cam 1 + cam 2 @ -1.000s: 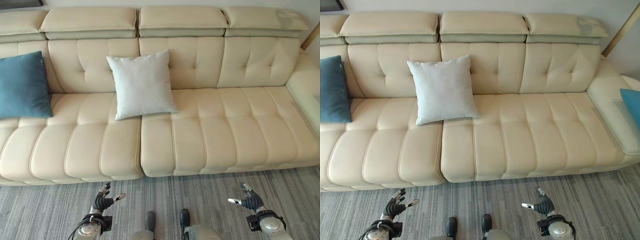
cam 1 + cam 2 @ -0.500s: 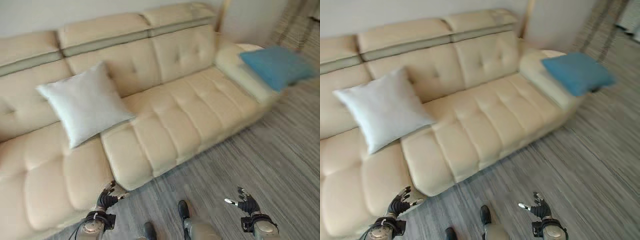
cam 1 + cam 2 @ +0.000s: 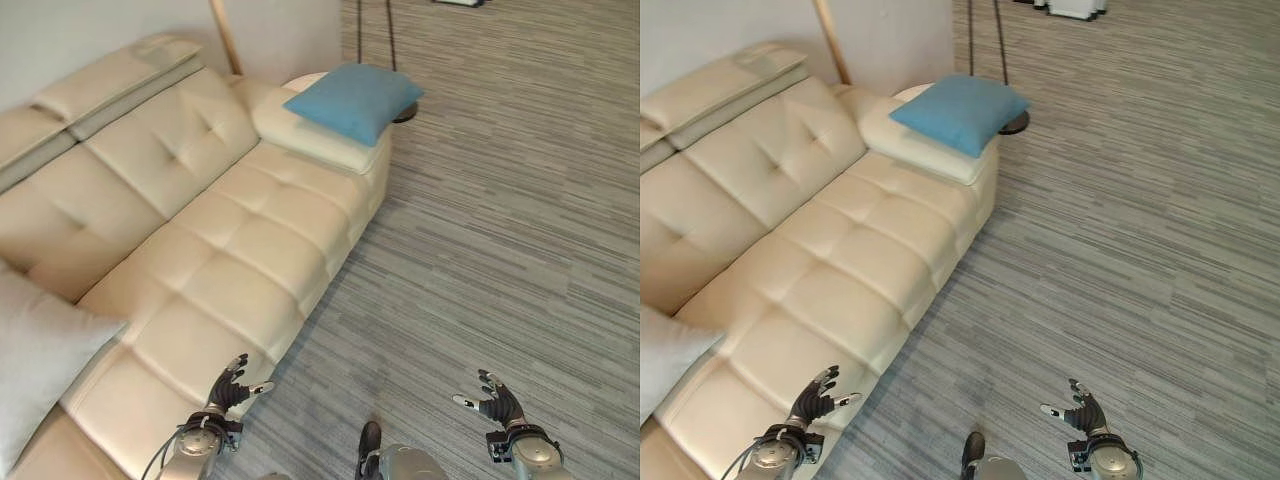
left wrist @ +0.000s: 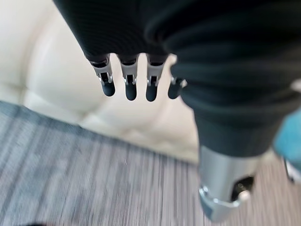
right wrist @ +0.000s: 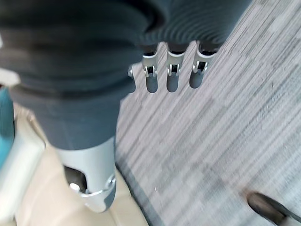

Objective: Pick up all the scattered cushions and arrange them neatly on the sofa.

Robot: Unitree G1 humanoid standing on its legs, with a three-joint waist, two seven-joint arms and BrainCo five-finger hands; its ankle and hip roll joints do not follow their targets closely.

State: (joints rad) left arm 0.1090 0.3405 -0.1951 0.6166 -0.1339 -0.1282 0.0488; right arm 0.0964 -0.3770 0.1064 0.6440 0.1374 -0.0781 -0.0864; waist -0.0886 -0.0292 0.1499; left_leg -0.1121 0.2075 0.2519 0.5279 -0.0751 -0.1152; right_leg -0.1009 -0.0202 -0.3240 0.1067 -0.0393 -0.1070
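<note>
A blue cushion (image 3: 352,100) lies flat on the cream sofa's (image 3: 210,250) far armrest end, near the top of both eye views. A corner of a light grey cushion (image 3: 35,355) leans on the seat at the lower left edge. My left hand (image 3: 228,387) hovers low by the sofa's front edge, open and holding nothing; its fingers (image 4: 130,87) hang relaxed in the left wrist view. Over the striped floor my right hand (image 3: 497,402) is open and empty too, its fingers (image 5: 171,77) straight.
Grey striped carpet (image 3: 500,220) spreads to the right of the sofa. A floor lamp's thin pole and round base (image 3: 1014,122) stand just behind the blue cushion. A wooden pole (image 3: 224,37) leans at the wall by the sofa's end.
The camera has swung further right: the sofa has slid left, the blue cushion now sits top centre, and the grey cushion is almost out at the left edge. Both hands stay low and open.
</note>
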